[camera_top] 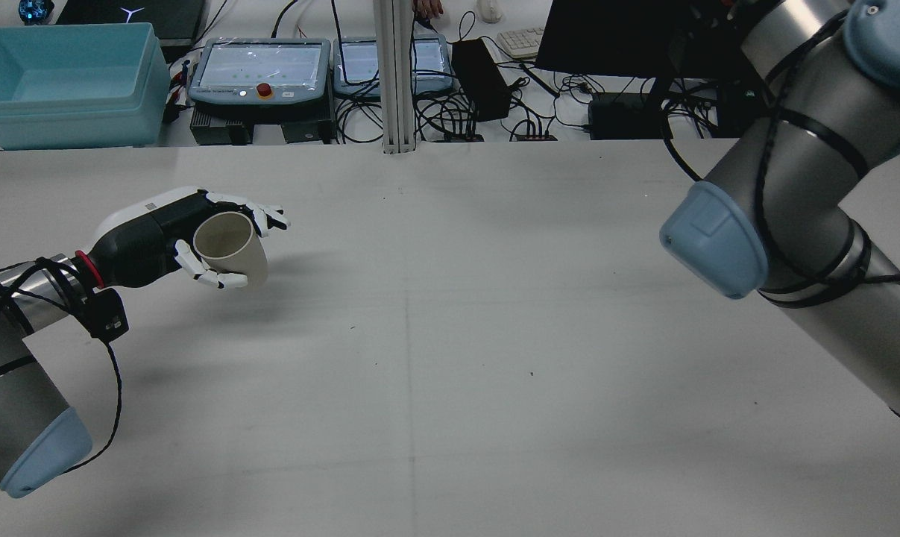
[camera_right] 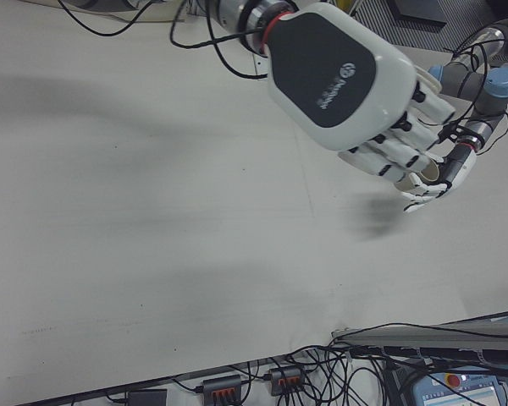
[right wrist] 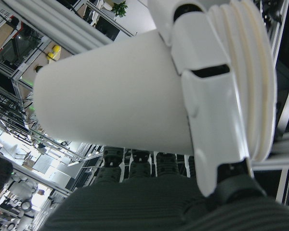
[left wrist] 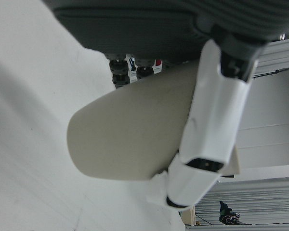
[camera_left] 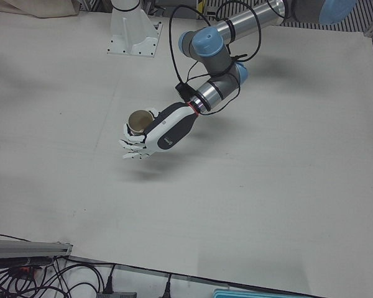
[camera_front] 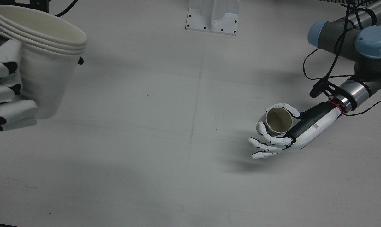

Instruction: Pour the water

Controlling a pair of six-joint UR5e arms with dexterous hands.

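My left hand (camera_front: 291, 132) is shut on a beige paper cup (camera_front: 278, 121) and holds it well above the table, tilted with its mouth up. The hand also shows in the rear view (camera_top: 159, 231) with the cup (camera_top: 230, 250), and in the left-front view (camera_left: 158, 130). The left hand view shows the cup's side (left wrist: 130, 134) under a finger (left wrist: 212, 134). My right hand (camera_front: 4, 91) is shut on a stack of white paper cups (camera_front: 45, 63), held high near the front camera, slightly tilted. Its back fills the right-front view (camera_right: 347, 85). The right hand view shows the stack (right wrist: 115, 96).
A white arm pedestal base (camera_front: 213, 15) stands at the table's robot side. Beyond the table's far edge are a teal bin (camera_top: 62, 82), control pendants (camera_top: 259, 71) and cables. My right arm's elbow (camera_top: 718, 239) hangs over the table's right side.
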